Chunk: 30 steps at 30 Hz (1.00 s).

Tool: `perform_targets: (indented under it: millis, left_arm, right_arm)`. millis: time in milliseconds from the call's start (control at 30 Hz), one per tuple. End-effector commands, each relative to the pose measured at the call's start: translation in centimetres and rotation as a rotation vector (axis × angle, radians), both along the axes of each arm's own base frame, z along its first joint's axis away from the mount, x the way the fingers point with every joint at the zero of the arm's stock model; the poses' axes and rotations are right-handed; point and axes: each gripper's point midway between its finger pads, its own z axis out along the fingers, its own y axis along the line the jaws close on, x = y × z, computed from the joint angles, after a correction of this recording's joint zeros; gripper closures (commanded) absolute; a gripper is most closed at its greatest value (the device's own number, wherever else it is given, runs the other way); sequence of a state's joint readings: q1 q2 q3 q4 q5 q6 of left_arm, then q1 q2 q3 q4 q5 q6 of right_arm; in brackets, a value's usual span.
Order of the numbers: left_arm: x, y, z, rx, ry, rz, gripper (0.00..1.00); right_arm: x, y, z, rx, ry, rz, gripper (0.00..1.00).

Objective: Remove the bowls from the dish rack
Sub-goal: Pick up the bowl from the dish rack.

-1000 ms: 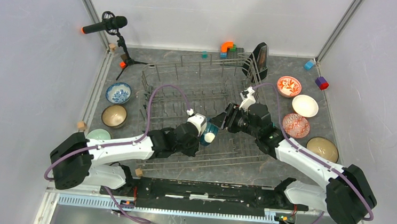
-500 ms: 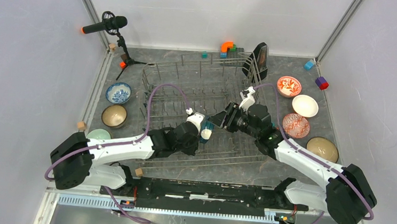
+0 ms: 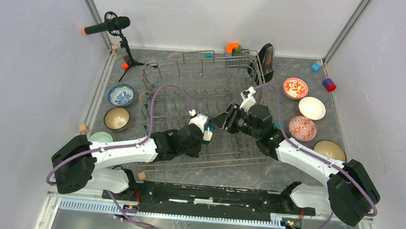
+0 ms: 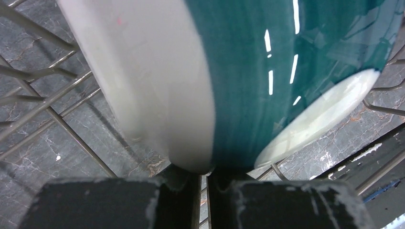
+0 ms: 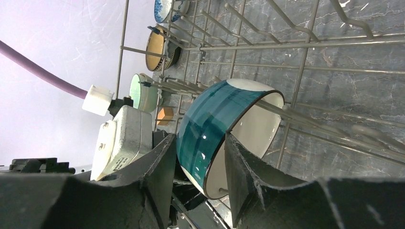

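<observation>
A teal bowl with a white base and white inside (image 3: 209, 130) (image 4: 267, 71) (image 5: 210, 119) is held tilted on edge over the floor of the grey wire dish rack (image 3: 153, 89) (image 5: 296, 43). My left gripper (image 3: 205, 133) (image 4: 205, 174) is shut on its lower rim. My right gripper (image 3: 220, 122) (image 5: 200, 140) comes in from the right and straddles the rim, one finger on the teal outside and one inside the bowl. Its jaws stand apart, wider than the bowl's wall.
Right of the rack lie a red-floral bowl (image 3: 295, 88), a white bowl (image 3: 312, 108), a red-lattice bowl (image 3: 302, 128) and a tan bowl (image 3: 329, 150). To the left are a blue-white bowl (image 3: 121, 94), a brown bowl (image 3: 117, 118) and a mint bowl (image 3: 101, 137). A microphone stand (image 3: 126, 56) is at back left.
My right gripper has moved left onto the teal bowl's rim and its jaws have narrowed. The left gripper, still holding the bowl, has hardly moved.
</observation>
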State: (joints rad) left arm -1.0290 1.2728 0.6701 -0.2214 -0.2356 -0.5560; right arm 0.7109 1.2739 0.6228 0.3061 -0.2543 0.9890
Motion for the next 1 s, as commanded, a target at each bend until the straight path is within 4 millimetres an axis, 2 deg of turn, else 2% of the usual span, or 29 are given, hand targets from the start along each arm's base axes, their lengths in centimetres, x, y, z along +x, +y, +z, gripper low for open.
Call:
perform_targets:
  millis: [0, 200, 300, 367, 567, 967]
  left_arm:
    - [3.4, -5.3, 5.7, -0.222, -0.160, -0.016, 0.86]
    - [3.4, -5.3, 6.1, -0.225, -0.165, -0.014, 0.86]
    - [3.3, -5.4, 7.1, -0.243, -0.170, -0.021, 0.86]
    - [3.1, -5.2, 7.5, -0.237, -0.166, -0.030, 0.84]
    - [3.0, -4.8, 10.0, -0.235, -0.191, -0.045, 0.77]
    - [3.1, -3.2, 11.8, -0.219, -0.234, -0.016, 0.63]
  right_arm:
    - [-10.7, 3.1, -7.0, 0.029, 0.263, 0.408, 0.64]
    - [-10.5, 3.2, -7.4, 0.009, 0.261, 0.410, 0.74]
    - [-10.4, 3.1, -7.4, -0.003, 0.255, 0.405, 0.80]
    - [-10.1, 3.1, -7.3, -0.015, 0.243, 0.399, 0.81]
    - [-8.6, 3.0, -6.4, -0.081, 0.190, 0.366, 0.76]
    - [-4.9, 1.9, -3.3, -0.165, 0.069, 0.295, 0.68]
